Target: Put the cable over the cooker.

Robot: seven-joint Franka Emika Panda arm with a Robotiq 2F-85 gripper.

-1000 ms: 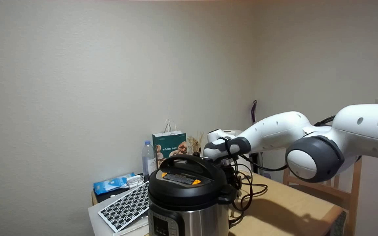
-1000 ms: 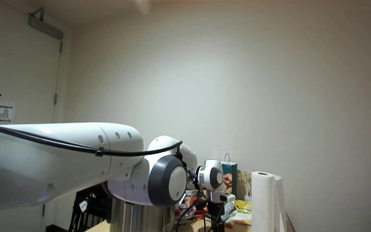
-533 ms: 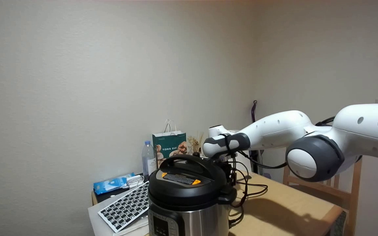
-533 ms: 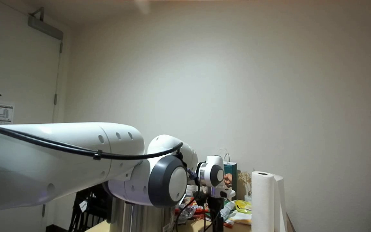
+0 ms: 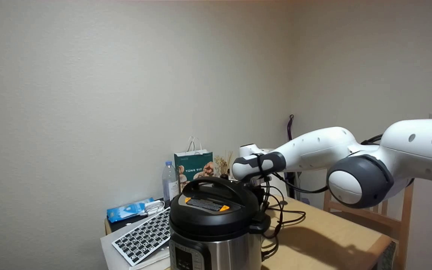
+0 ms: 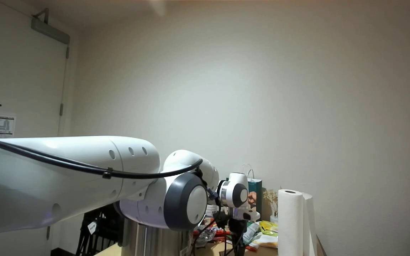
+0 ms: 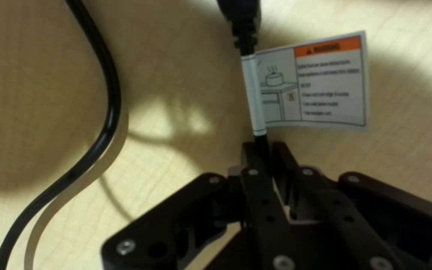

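- OK so my pincer (image 7: 264, 152) looks clamped on the cable (image 7: 114, 97), right behind its warning tag (image 7: 313, 82), with the moulded end (image 7: 241, 11) (plug, I'd guess) poking out past my fingertips.
- I'd call this the grab step. The cable isn't over the cooker (image 5: 218, 228) yet; its loops lie between the cooker and the desk's (image 5: 332, 228) far edge, short of the right corner in an exterior view.
- Next move imo: straight up till I'm above the lid handle (image 5: 218, 180), then across towards the near edge, and drop it on top. Slack could snag.
- Desk's pale wood: patterned board (image 5: 144, 237) along the left edge, blue pack (image 5: 129, 210) by the left corner, chair (image 5: 406, 225) past the right corner.
- Room's got plain walls (image 5: 144, 93) and a door (image 6: 20, 89).
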